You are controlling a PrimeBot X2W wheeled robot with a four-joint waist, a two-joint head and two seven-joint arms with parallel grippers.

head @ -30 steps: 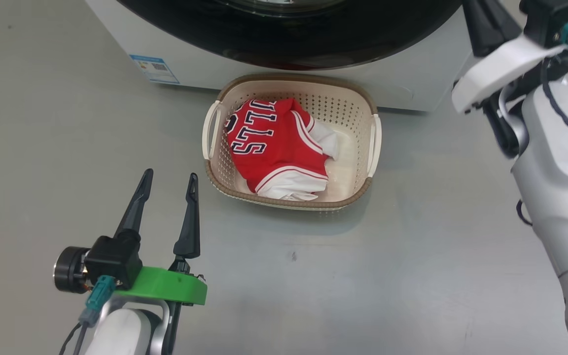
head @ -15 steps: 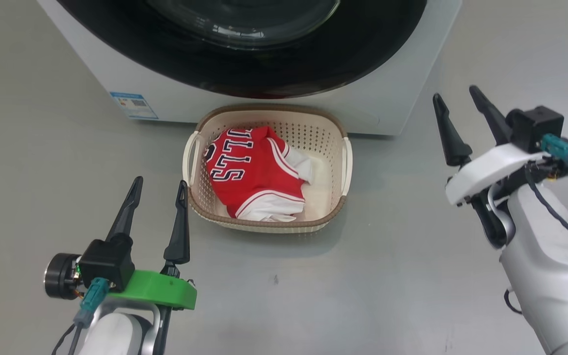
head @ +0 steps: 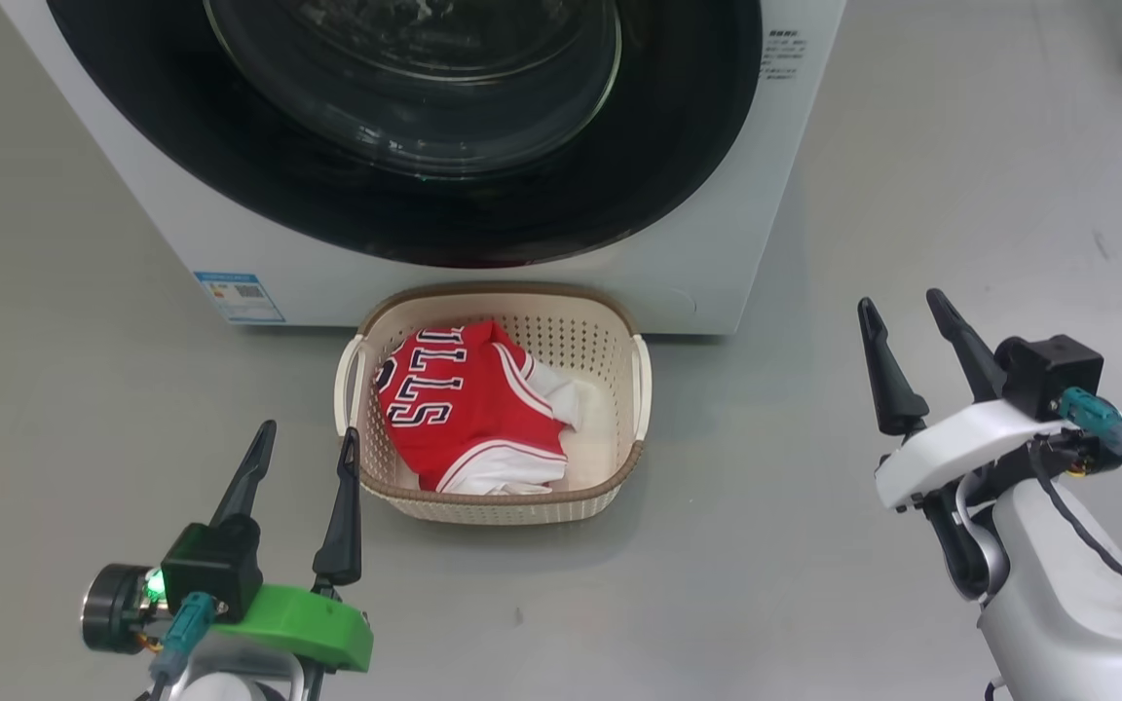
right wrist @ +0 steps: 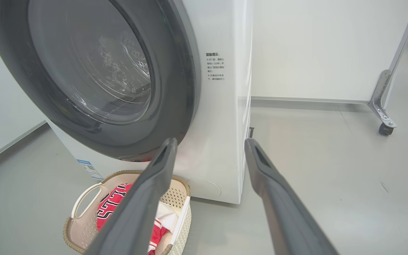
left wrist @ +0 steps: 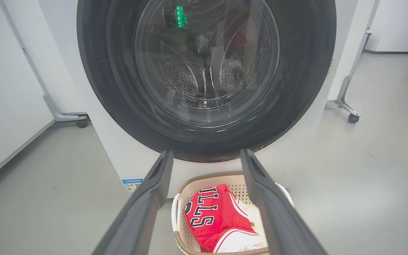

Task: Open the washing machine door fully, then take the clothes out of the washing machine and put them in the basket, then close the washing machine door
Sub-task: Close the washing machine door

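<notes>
The white washing machine point(head: 697, 243) stands ahead with its glossy black round door point(head: 678, 146) shut against the front; its glass window point(left wrist: 207, 63) shows the steel drum behind. On the floor before it sits the cream basket point(head: 641, 385) holding the red clothes point(head: 464, 414), a jersey with navy letters on top. My left gripper point(head: 303, 448) is open at the lower left, just left of the basket, with nothing between its fingers. My right gripper point(head: 902, 312) is open too, well to the right of the basket, and holds nothing.
Grey floor point(head: 814, 545) surrounds the basket. A white partition on a caster point(right wrist: 384, 129) stands right of the machine, another caster point(left wrist: 81, 123) to its left. A small blue label point(head: 240, 297) marks the washer's lower left front.
The head camera has tilted up, so more of the door shows and the basket sits lower. My right arm drew back from the door's right side, gripper open.
</notes>
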